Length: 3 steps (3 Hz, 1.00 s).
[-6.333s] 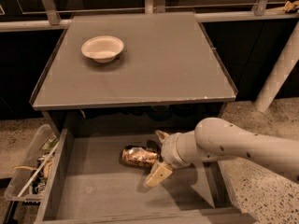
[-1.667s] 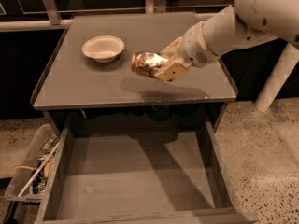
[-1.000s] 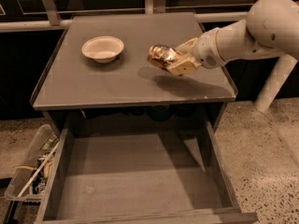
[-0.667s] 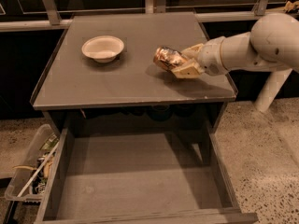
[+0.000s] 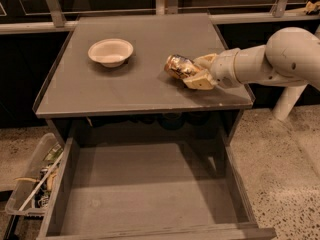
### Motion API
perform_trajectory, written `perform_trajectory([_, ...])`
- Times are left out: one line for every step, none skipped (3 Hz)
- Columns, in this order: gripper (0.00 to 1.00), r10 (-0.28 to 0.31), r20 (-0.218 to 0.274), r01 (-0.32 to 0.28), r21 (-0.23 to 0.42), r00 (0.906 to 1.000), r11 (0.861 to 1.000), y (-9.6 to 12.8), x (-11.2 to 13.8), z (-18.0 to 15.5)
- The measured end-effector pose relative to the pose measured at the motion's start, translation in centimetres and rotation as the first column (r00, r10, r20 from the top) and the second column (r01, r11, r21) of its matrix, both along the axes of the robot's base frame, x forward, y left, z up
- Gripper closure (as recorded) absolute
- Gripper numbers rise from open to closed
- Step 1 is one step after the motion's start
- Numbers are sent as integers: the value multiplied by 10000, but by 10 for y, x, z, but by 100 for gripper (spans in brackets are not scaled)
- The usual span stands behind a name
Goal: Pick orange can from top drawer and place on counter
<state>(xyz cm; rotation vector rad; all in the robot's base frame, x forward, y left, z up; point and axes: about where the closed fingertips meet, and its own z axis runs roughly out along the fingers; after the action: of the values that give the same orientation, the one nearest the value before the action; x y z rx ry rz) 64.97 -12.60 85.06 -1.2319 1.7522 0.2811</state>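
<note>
**Orange can [image 5: 180, 67] has come up out of the drawer, now low over the table [image 5: 125, 91]**

Compared with a second or two back, the can sits just a touch lower, over the right-hand part of the table near the front edge. The end effector [image 5: 194, 72] is opening around it, one finger above and one below, with the can tipped on its side and its shiny end facing left. Can't tell if the can is actually touching the surface, though it's very close. The white arm [image 5: 260, 61] reaches in from the right side.

The white bowl [image 5: 110, 51] is upright on the back left of the table, well apart from the can. Below, the top drawer [image 5: 145, 194] is pulled wide open, showing its bare grey bottom. A clear plastic bin [image 5: 30, 184] of clutter sits on the ground just left of the drawer.
</note>
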Motion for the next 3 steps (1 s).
perform_trajectory([59, 1, 0, -1, 0, 10000, 10000, 0, 0, 0])
perform_trajectory([36, 1, 0, -1, 0, 10000, 10000, 0, 0, 0])
perform_trajectory([13, 2, 0, -2, 0, 10000, 10000, 0, 0, 0])
